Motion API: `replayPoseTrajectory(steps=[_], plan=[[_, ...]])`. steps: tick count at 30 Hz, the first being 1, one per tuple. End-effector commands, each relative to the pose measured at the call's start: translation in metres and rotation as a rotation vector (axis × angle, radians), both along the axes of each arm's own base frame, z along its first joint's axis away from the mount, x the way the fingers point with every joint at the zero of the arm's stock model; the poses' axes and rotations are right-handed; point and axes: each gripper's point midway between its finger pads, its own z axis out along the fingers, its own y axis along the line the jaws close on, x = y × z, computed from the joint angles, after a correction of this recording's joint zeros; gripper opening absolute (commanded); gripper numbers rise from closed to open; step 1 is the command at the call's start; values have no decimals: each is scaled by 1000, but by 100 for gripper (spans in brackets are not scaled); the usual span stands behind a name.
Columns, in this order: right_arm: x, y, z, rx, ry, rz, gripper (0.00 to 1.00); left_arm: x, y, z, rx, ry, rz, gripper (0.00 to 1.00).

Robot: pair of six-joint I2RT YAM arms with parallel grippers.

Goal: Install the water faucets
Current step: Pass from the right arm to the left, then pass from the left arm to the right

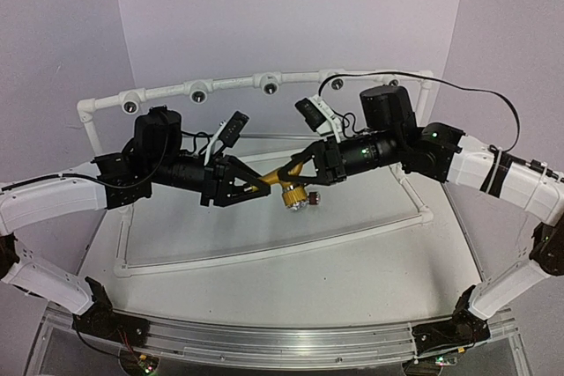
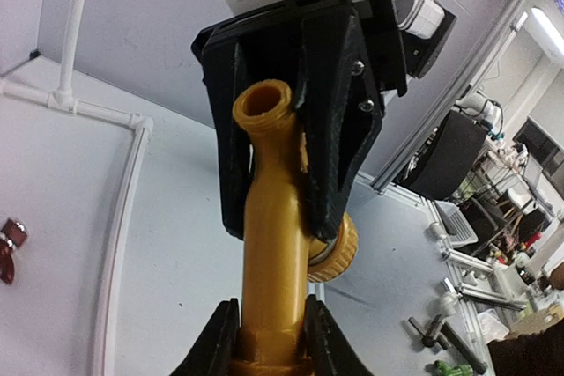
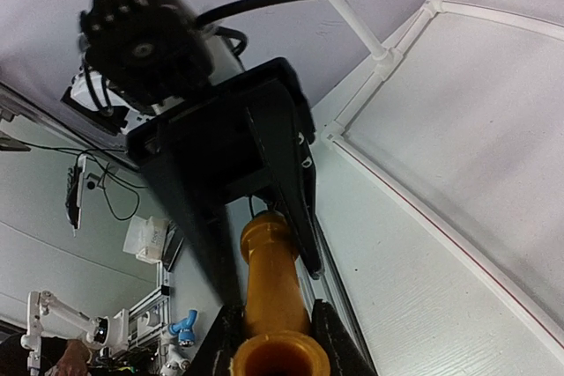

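From above, the yellow faucet (image 1: 275,179) hangs over the tabletop (image 1: 264,288), lying long-ways between the arms. The left gripper (image 1: 254,185) is squeezed shut on one end, the right gripper (image 1: 306,165) on the other. In the left wrist view it points straight into the right gripper; in the right wrist view, straight into the left gripper
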Motion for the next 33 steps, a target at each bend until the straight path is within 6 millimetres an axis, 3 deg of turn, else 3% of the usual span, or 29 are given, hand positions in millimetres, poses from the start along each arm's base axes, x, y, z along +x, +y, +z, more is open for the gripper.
replayPoseTrajectory(steps=[1,2,4,5,7,17,21,22,24,28,30,32,33], plan=[[-11,0,28,86,-55,44,1,4,-1,10,-33,-43,25,3],[-13,2,27,83,-60,53,4,5,0,10,-33,-50,33,0],[-15,6,20,64,-44,61,36,7,0,12,-34,-67,46,0],[-17,7,17,57,-36,68,44,8,0,12,-35,-73,50,0],[-19,9,13,50,-22,86,44,9,-1,13,-35,-83,43,0],[-16,19,2,15,3,123,29,1,-3,14,-31,-76,-23,0],[-18,23,3,22,15,157,29,-2,-3,15,-31,-78,-40,0],[-19,23,4,25,18,168,27,-2,-3,15,-31,-79,-40,0],[-21,25,3,25,35,182,2,-1,-3,17,-33,-84,-36,0],[-29,24,-3,22,83,221,0,1,-2,19,-35,-93,-23,0],[-18,22,-6,-12,71,127,0,5,-1,18,-30,-90,-1,2],[12,3,-21,-129,19,-104,0,9,3,14,-22,-91,33,42],[35,-16,-30,-195,-48,-275,0,13,5,12,-15,-95,64,57]])
